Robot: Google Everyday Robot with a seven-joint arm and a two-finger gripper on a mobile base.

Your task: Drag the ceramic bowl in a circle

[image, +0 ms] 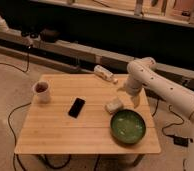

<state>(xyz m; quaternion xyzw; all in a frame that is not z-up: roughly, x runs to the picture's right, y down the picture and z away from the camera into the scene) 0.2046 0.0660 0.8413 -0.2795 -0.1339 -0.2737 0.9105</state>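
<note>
The ceramic bowl (pixel 128 126) is large, round, shallow and glossy green with a darker rim. It sits on the wooden table (pixel 60 135) near the front right corner. My white arm comes in from the right and bends down over the table's right side. My gripper (pixel 135 102) hangs just behind the bowl's far rim, a little above the tabletop and to the right of a pale block. It holds nothing that I can see.
A pale block (pixel 114 106) lies just behind the bowl's left side. A black phone (pixel 76 107) lies mid-table. A white mug (pixel 42 91) with dark contents stands at the left. A white bottle-like object (pixel 104 73) lies at the far edge. Cables run on the floor.
</note>
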